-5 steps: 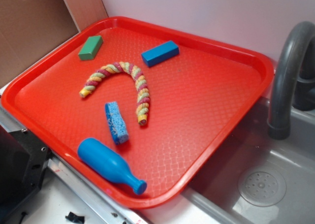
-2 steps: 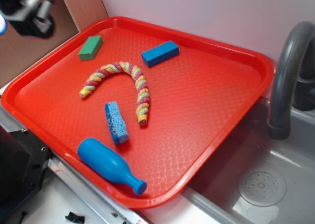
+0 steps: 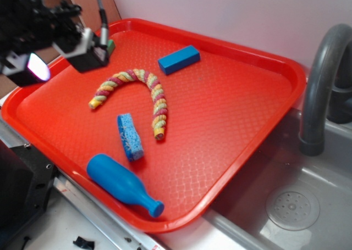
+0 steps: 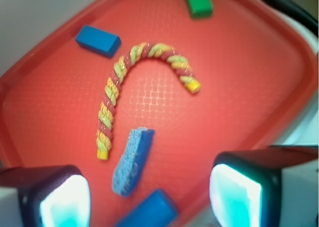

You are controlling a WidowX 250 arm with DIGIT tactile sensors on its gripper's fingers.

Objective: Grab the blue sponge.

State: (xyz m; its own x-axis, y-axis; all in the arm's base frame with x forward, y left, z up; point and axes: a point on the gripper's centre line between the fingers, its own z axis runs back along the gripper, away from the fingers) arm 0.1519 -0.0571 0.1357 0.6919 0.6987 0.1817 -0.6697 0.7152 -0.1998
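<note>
In the upper left of the outside view, the black gripper (image 3: 82,49) hangs above the far left corner of the red tray (image 3: 242,123), well apart from the blue sponge (image 3: 130,136). In the wrist view its two fingers (image 4: 234,189) sit at the bottom left and bottom right of the frame with a wide gap between them, so the claw is spread apart and holds nothing. The blue sponge lies flat in the lower middle part of the tray. Just to its right is one end of the twisted rope toy (image 3: 146,93), which bends like a candy cane. Below the sponge, near the front rim, lies the blue bottle toy (image 3: 121,183) on its side. A darker blue block (image 3: 179,59) sits near the top of the tray. A green block (image 4: 197,0) shows at the top of the wrist view. To the right of the tray are a grey sink (image 3: 286,206) and a grey tap (image 3: 322,85).
</note>
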